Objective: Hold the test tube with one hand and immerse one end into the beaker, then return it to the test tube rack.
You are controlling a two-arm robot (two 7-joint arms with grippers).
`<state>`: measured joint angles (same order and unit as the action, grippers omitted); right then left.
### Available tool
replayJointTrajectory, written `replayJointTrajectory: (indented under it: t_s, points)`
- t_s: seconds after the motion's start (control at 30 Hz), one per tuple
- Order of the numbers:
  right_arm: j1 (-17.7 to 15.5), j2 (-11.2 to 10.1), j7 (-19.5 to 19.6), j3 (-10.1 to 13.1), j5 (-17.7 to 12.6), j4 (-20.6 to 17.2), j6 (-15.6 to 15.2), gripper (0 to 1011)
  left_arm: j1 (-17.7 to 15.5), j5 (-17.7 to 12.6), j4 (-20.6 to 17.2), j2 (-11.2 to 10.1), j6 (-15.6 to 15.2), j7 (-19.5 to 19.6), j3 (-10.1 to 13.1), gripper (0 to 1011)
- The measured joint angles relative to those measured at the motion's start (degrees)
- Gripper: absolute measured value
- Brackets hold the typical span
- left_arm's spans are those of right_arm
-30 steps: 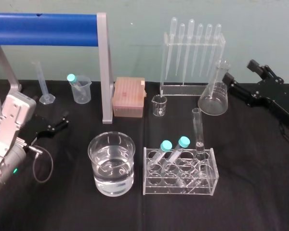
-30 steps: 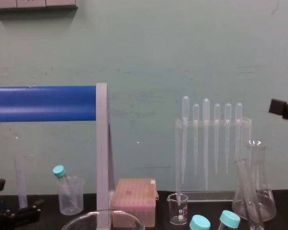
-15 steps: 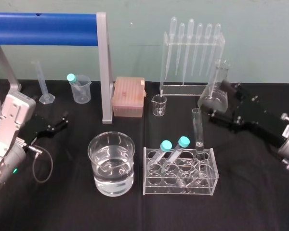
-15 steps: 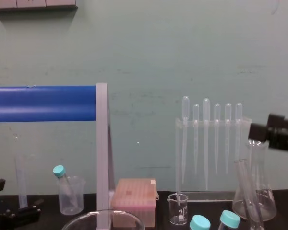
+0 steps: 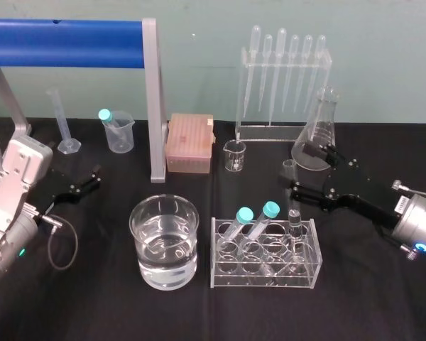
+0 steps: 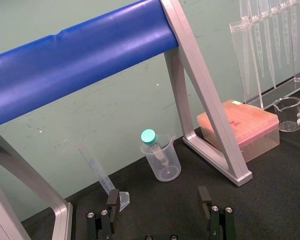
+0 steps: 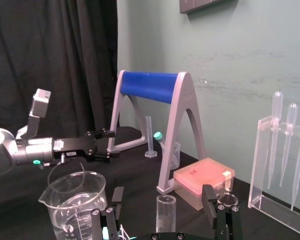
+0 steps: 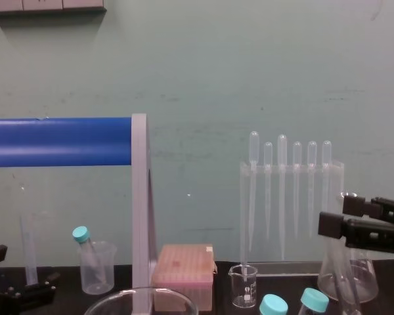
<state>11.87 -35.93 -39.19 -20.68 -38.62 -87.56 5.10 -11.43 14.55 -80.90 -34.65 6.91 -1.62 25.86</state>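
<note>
My right gripper (image 5: 301,169) is wide open, straddling the test tube (image 5: 292,200) in its rack (image 5: 264,273). Left gripper (image 5: 87,182) is parked, open too.

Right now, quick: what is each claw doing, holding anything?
Left gripper: open, empty, parked at the left.
Right gripper: open around the test tube top, not gripping it.

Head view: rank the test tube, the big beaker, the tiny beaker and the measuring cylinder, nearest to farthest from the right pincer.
1. test tube, right at the open right pincer.
2. tiny beaker, to the left and farther back.
3. big beaker, front, left of centre.
4. measuring cylinder, far back left.
</note>
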Motion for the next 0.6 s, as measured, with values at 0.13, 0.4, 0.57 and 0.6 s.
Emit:
replayJointTrajectory:
  t_s: [0.13,0.4,0.57,0.6]
  points:
    - [0.65,0.36,0.59,-0.68,0.66,0.81,-0.57,1000,0.00,0.00,0.00,0.00,0.00,0.00,0.00,1000]
    - [1.81,0.82,1.39,-1.98,2.05,2.17,-1.96,1000,0.00,0.00,0.00,0.00,0.00,0.00,0.00,1000]
    - [2.11,0.95,1.56,-2.43,2.56,2.48,-2.34,1000,0.00,0.00,0.00,0.00,0.00,0.00,0.00,1000]
    - [2.16,0.98,1.58,-2.54,2.66,2.54,-2.42,1000,0.00,0.00,0.00,0.00,0.00,0.00,0.00,1000]
